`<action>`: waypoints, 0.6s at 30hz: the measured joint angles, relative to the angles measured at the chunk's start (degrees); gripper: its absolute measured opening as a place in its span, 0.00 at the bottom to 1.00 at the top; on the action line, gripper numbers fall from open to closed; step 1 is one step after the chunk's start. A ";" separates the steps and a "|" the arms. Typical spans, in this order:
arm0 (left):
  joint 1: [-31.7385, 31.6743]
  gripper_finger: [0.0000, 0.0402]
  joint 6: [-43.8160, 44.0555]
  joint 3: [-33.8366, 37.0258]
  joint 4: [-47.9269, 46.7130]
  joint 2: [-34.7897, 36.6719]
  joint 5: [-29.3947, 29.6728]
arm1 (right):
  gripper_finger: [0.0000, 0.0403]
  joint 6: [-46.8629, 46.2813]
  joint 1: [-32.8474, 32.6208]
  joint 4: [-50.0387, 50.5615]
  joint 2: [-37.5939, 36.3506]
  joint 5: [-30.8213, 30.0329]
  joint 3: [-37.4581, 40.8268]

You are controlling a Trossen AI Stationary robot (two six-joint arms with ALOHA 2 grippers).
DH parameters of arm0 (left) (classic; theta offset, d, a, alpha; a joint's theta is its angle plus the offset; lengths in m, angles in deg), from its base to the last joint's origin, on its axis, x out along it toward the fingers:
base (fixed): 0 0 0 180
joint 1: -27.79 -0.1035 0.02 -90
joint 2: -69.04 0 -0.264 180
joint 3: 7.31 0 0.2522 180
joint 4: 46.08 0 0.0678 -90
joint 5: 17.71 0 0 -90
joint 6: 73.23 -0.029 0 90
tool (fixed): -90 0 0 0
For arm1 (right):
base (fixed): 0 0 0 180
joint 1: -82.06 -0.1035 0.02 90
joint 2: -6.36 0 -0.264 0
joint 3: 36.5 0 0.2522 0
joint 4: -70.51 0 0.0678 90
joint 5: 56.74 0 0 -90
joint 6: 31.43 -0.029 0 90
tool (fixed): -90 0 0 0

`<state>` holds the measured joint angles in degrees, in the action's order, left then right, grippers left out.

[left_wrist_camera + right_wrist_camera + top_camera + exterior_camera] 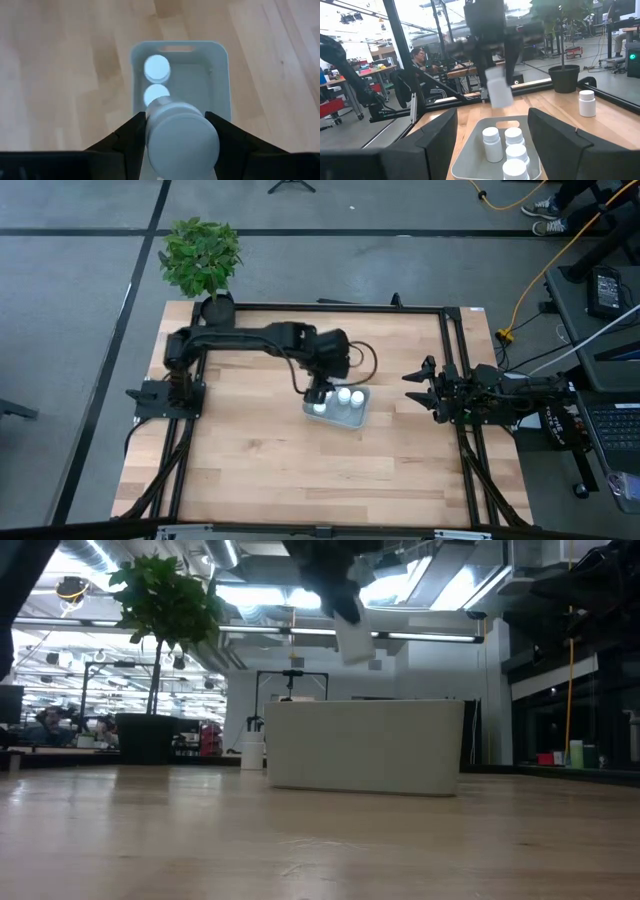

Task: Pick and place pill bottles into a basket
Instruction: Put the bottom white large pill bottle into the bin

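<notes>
left hand [496, 75] pinching a pill bottle [182, 142] above the basket [362, 412], which holds several bottles [491, 144]; right hand [422, 387] spread, waiting at the desk [260, 460] edge; a drop onto standing caps could topple the bottle out

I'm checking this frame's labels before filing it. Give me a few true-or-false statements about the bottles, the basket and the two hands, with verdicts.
1. The left hand holds a pill bottle above the basket. True.
2. The basket has no bottles in it yet. False: several white-capped bottles already stand inside.
3. The right hand is carrying a bottle. False: it waits open at the table's right edge, holding nothing.
4. One bottle stands on the table outside the basket, near the black plant pot. True.
5. The held bottle is already resting on the basket floor. False: it hangs in the air over the basket.
</notes>
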<state>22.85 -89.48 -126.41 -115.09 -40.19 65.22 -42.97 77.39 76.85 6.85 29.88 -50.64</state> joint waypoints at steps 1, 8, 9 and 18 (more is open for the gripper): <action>0.33 0.42 0.04 -0.09 0.12 -0.83 0.00 | 0.61 -0.01 0.00 0.00 0.02 0.00 0.00; 3.01 0.42 4.69 -0.13 -0.02 -4.70 -0.28 | 0.61 0.01 0.00 0.00 0.02 0.00 0.00; 3.47 0.42 5.42 -0.13 0.00 -5.03 -0.31 | 0.61 0.00 -0.01 0.00 0.00 0.00 0.00; 5.76 0.42 9.15 -0.22 1.85 -7.14 0.21 | 0.61 -0.01 0.00 0.00 0.02 0.00 0.00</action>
<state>28.61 -80.33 -126.63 -113.24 -47.33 65.43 -42.97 77.39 76.85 6.87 29.88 -50.64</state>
